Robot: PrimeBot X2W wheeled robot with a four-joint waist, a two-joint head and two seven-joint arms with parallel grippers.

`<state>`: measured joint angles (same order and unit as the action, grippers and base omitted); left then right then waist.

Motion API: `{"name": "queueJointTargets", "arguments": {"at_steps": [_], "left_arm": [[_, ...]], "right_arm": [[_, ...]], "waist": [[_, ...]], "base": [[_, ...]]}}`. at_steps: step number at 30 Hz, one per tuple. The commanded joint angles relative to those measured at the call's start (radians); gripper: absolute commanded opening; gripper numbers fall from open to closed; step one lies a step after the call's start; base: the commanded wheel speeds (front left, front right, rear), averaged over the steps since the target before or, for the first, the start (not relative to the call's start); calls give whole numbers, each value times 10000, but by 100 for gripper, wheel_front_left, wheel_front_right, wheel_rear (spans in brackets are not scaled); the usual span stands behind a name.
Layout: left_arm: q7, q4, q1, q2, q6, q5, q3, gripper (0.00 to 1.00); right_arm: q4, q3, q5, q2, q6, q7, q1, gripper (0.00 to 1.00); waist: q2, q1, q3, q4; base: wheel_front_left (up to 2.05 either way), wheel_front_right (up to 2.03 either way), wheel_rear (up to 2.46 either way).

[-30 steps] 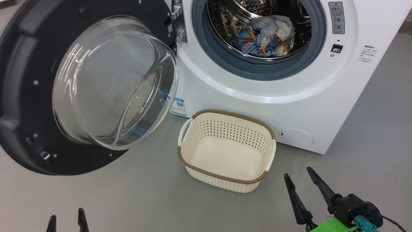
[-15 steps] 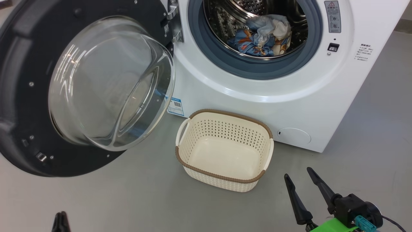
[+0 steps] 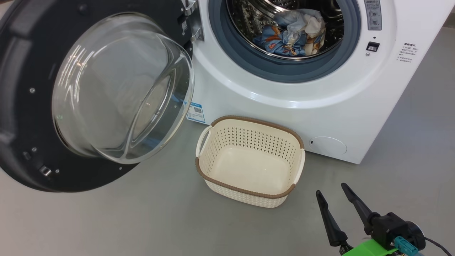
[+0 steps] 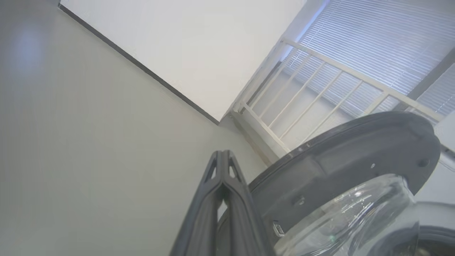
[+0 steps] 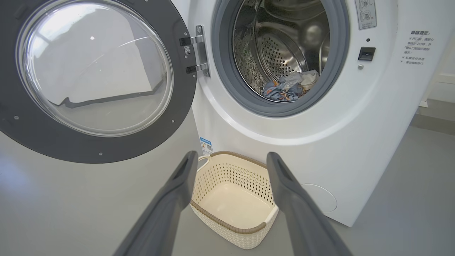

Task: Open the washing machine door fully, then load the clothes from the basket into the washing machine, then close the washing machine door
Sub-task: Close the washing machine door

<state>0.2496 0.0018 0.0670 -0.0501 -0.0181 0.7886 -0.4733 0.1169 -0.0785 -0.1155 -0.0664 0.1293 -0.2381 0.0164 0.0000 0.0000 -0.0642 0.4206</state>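
Note:
The white washing machine (image 3: pixel 320 106) (image 5: pixel 355 142) stands with its round black door (image 3: pixel 21 106) (image 5: pixel 106 149) (image 4: pixel 355 156) swung wide open to the left. Light-blue printed clothes (image 3: pixel 293 33) (image 5: pixel 288 89) lie in the steel drum. On the floor before the machine sits the cream basket (image 3: pixel 249 193) (image 5: pixel 231 227), with nothing in it. My right gripper (image 3: pixel 332 193) (image 5: pixel 231 160) is open at the lower right, short of the basket, nothing between its fingers. In the left wrist view my left gripper (image 4: pixel 222 156) is shut on nothing, its tips beside the door's outer edge.
Grey floor (image 3: pixel 142 220) spreads around the basket and under the door. The left wrist view shows a white wall (image 4: pixel 177 42), a white railing (image 4: pixel 320 81) and window blinds (image 4: pixel 384 39) beyond the door.
My left gripper has shut and moved out of the head view's bottom edge. The head camera shifted slightly. Right gripper, basket and door are as before.

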Motion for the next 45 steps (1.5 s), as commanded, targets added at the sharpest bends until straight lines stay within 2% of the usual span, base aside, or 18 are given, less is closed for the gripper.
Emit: {"name": "queueJointTargets", "arguments": {"at_steps": [1, 5, 6, 13, 15, 22, 25, 34, 45], "left_arm": [[-291, 124, -926, -673, 135, 766, -807, 0], [-1101, 1288, -2164, -1635, 307, 2307, -1630, 0], [-1101, 1288, -2164, -1635, 307, 2307, -1630, 0], [-2146, 3330, -4005, -3068, 349, 3854, -2347, 0], [-2559, 3794, -4570, -3231, 327, 4423, -2464, 0], [-3811, 5147, -5698, -3976, 468, 5375, -2449, 0], [-4417, 5658, -6001, -4160, 514, 5709, -2374, 0], [-5971, 6380, -6276, -4287, 1070, 6660, -2354, 0], [-7275, 6548, -6004, -4082, 1350, 7237, -2221, 0]], "right_arm": [[-285, -174, 103, -65, 14, 17, -276, 100], [-361, -175, 114, -50, 14, 89, -273, 100], [-361, -175, 114, -50, 14, 89, -273, 100], [-506, -205, 86, -183, 14, 240, -317, 100], [-544, -190, 71, -246, 14, 292, -310, 100], [-822, -227, 63, -520, 14, 550, -342, 100], [-958, -234, 57, -656, 14, 667, -377, 100], [-1386, -314, 81, -890, 14, 1009, -462, 100], [-1684, -251, 58, -1045, 14, 1229, -481, 100]], "waist": [[0, 0, -12, 36], [0, 0, -66, 39], [0, 0, -66, 39], [0, 0, -211, -115], [0, 0, -258, -149], [0, 0, -513, -328], [0, 0, -636, -412], [0, 0, -938, -723], [0, 0, -1221, -928]], "base": [[0, 0, 0], [0, 0, 0], [0, 0, 0], [0, 0, 0], [0, 0, 0], [0, 0, 0], [0, 0, 0], [0, 0, 0], [0, 0, 0]]}}
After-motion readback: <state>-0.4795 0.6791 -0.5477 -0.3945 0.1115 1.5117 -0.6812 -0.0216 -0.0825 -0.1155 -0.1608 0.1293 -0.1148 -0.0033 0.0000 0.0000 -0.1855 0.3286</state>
